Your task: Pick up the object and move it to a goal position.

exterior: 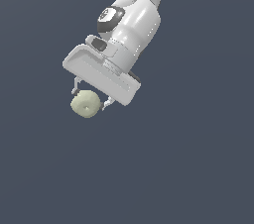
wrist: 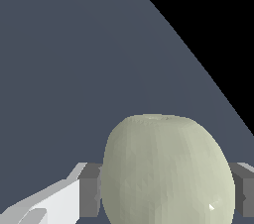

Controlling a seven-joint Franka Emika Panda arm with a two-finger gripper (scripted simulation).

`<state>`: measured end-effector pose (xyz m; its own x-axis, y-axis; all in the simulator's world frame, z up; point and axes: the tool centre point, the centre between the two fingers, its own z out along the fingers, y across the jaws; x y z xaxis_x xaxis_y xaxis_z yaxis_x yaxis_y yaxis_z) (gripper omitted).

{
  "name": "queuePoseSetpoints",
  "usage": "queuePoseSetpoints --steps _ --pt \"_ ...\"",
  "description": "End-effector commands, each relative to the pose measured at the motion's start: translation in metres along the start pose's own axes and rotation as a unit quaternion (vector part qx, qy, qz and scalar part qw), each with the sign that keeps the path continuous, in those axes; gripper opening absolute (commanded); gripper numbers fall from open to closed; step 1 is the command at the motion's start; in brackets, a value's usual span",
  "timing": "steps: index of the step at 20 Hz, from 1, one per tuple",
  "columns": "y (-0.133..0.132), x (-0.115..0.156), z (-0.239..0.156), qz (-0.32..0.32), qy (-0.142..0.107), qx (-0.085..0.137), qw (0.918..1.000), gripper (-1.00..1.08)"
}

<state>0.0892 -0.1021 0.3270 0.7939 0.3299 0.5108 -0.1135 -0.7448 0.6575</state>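
Apple [exterior: 85, 104] sits between my two fingers, pale yellow-green, matte, rounded, dimple facing the exterior camera. It is narrower than my white hand body. One finger [exterior: 75, 87] touches it on the exterior view's left, the other on the right side of it. My gripper [exterior: 90, 98] is clamped on the apple, pads pressed to both flanks.

Wrist view: apple [wrist: 166, 171] fills the lower middle of the frame, grey pads [wrist: 90, 189] tight against each side, a white finger part beside one pad. Faint facets on the skin, flat top.

My hand is tilted, pointing down toward the exterior view's lower left, with the white arm [exterior: 136, 25] rising to the upper right and out of frame. A dark round joint cap [exterior: 110, 16] shows on the wrist.

Plain dark blue-grey surface [exterior: 188, 158] all around. Can't tell whether the apple touches the surface or hangs above it. Black area fills one corner of the wrist view.
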Motion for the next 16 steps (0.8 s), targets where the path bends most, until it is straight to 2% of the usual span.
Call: queuePoseSetpoints --steps 1,8,16 --pt "0.01 0.011 -0.01 0.013 0.01 -0.023 0.9996 -1.0" --pt "0.039 0.044 -0.045 0.055 0.038 -0.099 0.9928 -1.0" --pt "0.068 0.075 -0.092 0.104 0.068 -0.188 0.9743 -1.0"
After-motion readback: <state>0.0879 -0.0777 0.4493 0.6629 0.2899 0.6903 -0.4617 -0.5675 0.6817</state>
